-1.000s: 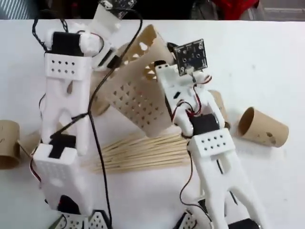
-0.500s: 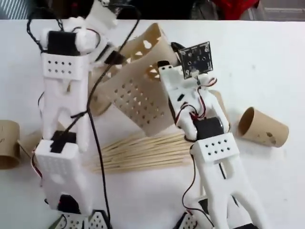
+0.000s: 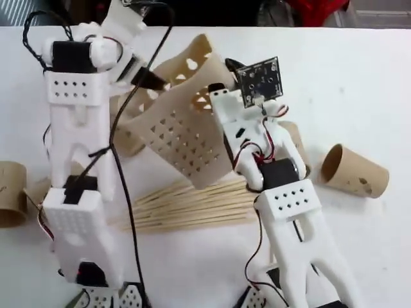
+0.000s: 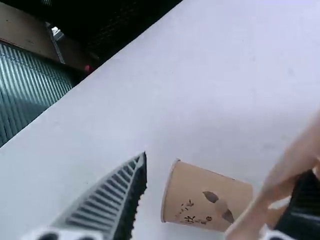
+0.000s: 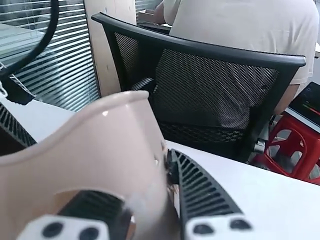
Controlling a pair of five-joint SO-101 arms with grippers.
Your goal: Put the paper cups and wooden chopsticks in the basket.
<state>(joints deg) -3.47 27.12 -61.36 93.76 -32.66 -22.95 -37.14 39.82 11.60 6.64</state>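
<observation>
Now the basket (image 3: 183, 131) is off its base and tilted in the middle of the table (image 3: 359, 77). The right gripper (image 3: 221, 85) has it by the rim. In the right wrist view one jaw lies inside the wall and the other outside, pressed together on it. The left gripper (image 4: 220, 175) has its jaws wide apart and clamps nothing. Between them lies one paper cup (image 4: 205, 200) on its side, and a pale strip of the basket passes just beside one jaw. The wooden chopsticks (image 3: 192, 204) lie in a loose bundle on the table near the basket's lower corner. A second cup (image 3: 353, 170) lies to the right, and a third cup (image 3: 9, 192) is at the left edge. Whether anything is already inside the basket, I cannot tell. I think the main danger is the grip, because the basket hangs by one thin wall. Its weight may turn it in the pinch or pull it free, and it would then drop on the chopsticks and scatter them. The left jaw so near the rim may also push the basket. The lying cup may roll away if a jaw touches it from the side. The black cable (image 3: 130, 215) of the left arm runs close to the basket and may catch on it.
</observation>
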